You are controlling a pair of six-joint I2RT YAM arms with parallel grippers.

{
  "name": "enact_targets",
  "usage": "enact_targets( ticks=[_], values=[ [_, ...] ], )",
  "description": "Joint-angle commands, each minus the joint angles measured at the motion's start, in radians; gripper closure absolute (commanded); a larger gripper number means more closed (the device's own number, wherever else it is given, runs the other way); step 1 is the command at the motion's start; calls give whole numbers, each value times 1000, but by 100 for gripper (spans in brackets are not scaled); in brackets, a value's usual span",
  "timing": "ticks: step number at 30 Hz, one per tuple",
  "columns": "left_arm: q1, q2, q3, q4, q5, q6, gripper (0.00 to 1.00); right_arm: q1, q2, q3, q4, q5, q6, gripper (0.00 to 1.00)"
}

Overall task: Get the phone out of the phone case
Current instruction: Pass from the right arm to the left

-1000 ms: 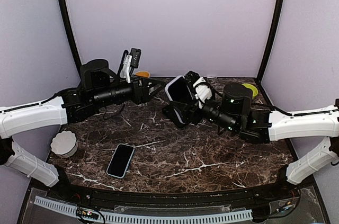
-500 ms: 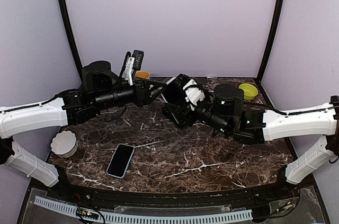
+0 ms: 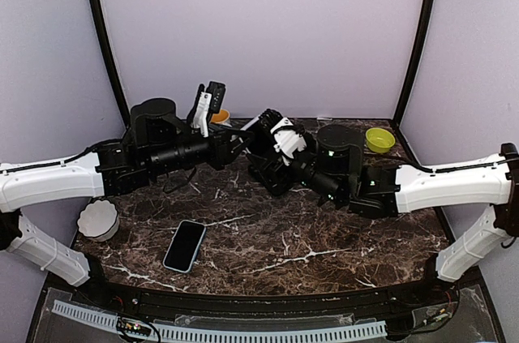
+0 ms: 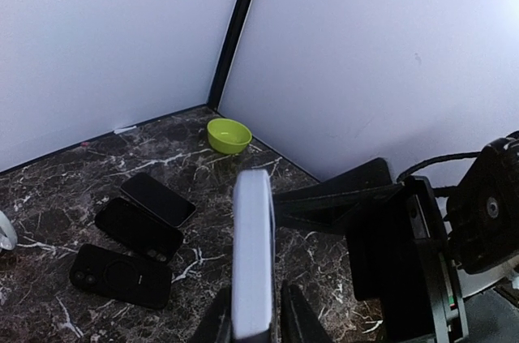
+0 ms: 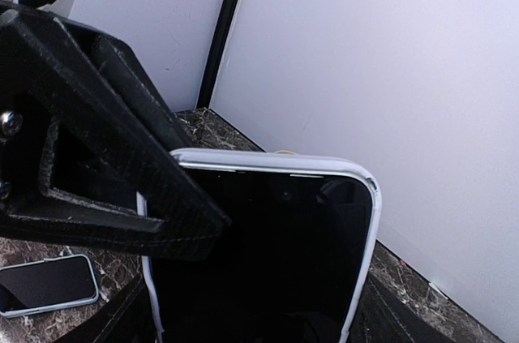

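Currently the separation step: your right gripper point(image 5: 253, 310) holds the phone case point(image 5: 276, 160) across its width, phone point(image 5: 268, 246) inside; left gripper point(image 4: 251, 315) pinches its rim. Next, peel that rim back gently.

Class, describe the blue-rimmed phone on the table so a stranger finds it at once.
On the dark marble table, look front left, right of the white round disc. The phone lies flat there; its pale blue rim marks it from the black devices farther back.
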Motion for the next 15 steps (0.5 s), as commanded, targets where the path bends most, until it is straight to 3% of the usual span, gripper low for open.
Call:
enact_targets(
  ticks=[1, 5, 7, 13, 15],
  values=[
    [-21, 8, 39, -9, -82, 53, 80, 19, 5, 55, 58, 31, -17, 59],
    [-36, 21, 55, -24, -117, 78, 88, 22, 12, 64, 52, 47, -21, 59],
    [-43, 27, 64, -38, -134, 88, 99, 23, 14, 68, 51, 57, -22, 59],
    [-62, 36, 87, -68, -184, 109, 100, 24, 15, 68, 63, 113, -20, 58],
    [-65, 32, 91, -68, -195, 125, 100, 24, 15, 70, 56, 145, -2, 49]
  ],
)
